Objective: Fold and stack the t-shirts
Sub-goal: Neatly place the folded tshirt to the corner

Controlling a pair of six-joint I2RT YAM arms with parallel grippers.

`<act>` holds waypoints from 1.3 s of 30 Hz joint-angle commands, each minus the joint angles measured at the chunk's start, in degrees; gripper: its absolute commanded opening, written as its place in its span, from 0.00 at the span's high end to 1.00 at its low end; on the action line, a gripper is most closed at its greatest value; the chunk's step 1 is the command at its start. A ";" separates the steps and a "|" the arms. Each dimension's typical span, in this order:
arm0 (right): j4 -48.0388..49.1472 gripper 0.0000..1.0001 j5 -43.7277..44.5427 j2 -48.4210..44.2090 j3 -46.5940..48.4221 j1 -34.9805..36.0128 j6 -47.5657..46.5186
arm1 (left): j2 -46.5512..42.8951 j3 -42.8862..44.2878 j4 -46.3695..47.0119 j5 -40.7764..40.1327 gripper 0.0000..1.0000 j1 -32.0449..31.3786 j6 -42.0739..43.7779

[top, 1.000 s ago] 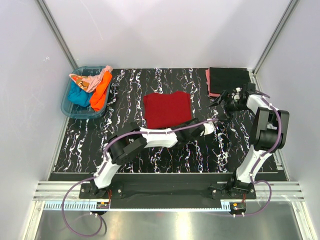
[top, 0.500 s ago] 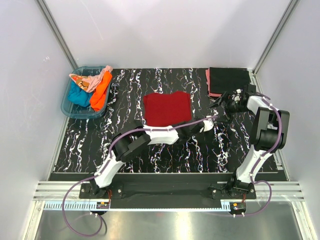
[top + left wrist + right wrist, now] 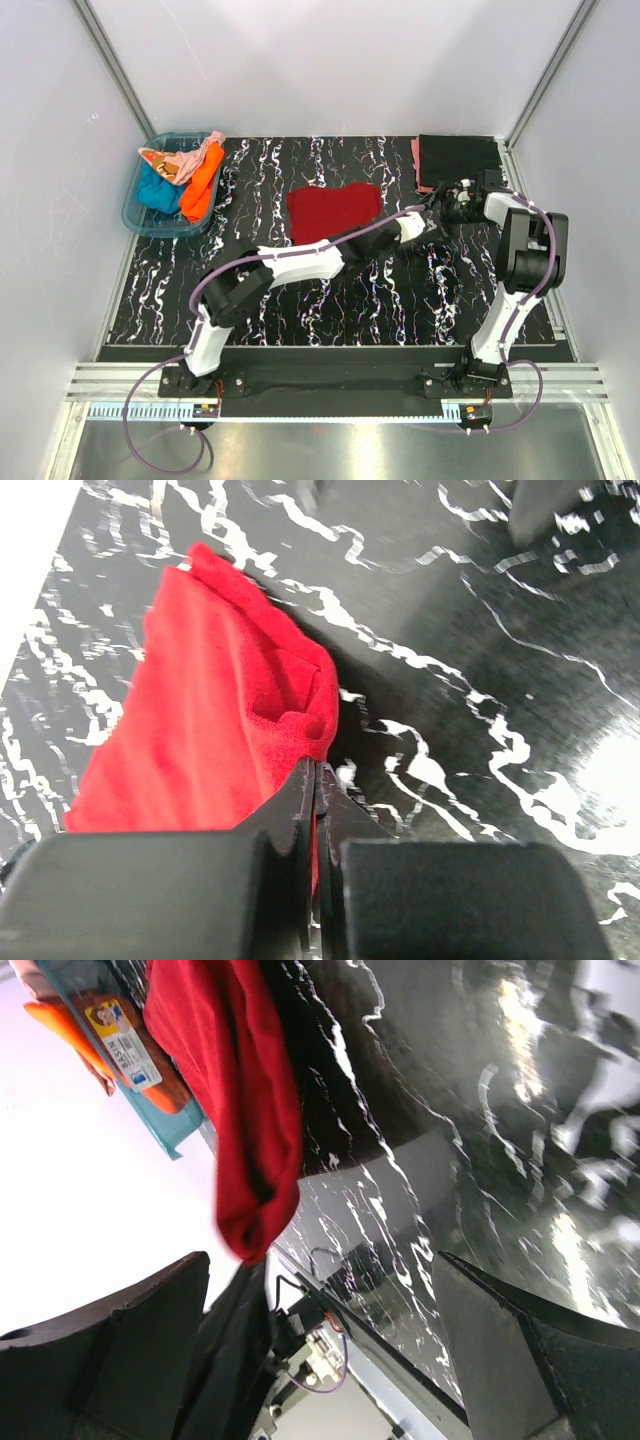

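Surface: black table veined with white, inside pale walls.
Dark red t-shirt: lies mid-table, mostly flat. One edge is bunched and raised where it is pinched.
Left gripper: clenched on that bunched edge of the dark red t-shirt, with cloth caught between the closed fingers in the left wrist view.
Obstruction: the left arm reaches across the table from near left to far right. It covers the shirt's near edge in the top view, so the held corner cannot be seen from above.
Right gripper: jaws spread wide with nothing between them. It sits just beside the left gripper's end and near the stack's near-left corner.
Stack: the black t-shirt lies folded on the salmon pink t-shirt in the far right corner.
Blue tub: far left, well apart from the arms. It holds the teal t-shirt, the orange t-shirt and the pale peach t-shirt, all crumpled together.
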 commanded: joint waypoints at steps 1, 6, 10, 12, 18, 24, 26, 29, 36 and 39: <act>2.11 0.00 -3.24 1.85 4.14 2.31 1.48 | -4.00 -0.93 2.67 1.60 1.00 0.60 -1.23; 5.53 0.00 -4.56 4.66 5.99 5.12 5.60 | -4.70 -1.28 2.67 2.13 1.00 1.30 -1.14; 10.19 0.00 -4.30 6.24 7.21 6.18 8.77 | -5.75 -1.98 2.84 2.83 1.00 1.57 -0.88; 8.71 0.00 -4.47 7.39 8.97 7.40 8.25 | -5.93 -2.25 2.93 3.09 1.00 1.66 -0.97; 4.57 0.00 -2.81 12.22 14.87 9.34 4.21 | -7.43 -2.78 3.11 3.71 1.00 2.36 -1.05; 4.03 0.00 -2.37 15.74 17.07 9.34 0.25 | -8.83 -3.22 3.10 4.85 1.00 2.80 -1.14; 3.96 0.02 -2.54 17.14 18.82 9.25 -1.14 | -8.92 -3.30 2.76 5.03 1.00 2.80 -1.75; 4.30 0.04 -3.33 19.16 21.72 11.10 -1.42 | -9.36 -3.48 2.84 5.47 1.00 2.80 -2.55; 5.54 0.07 -4.12 21.89 26.55 12.68 0.07 | -9.97 -3.83 2.40 5.91 1.00 2.80 -1.85; 2.74 0.09 -3.69 24.09 28.57 13.38 -0.27 | -10.85 -4.18 2.49 5.64 1.00 2.80 -1.49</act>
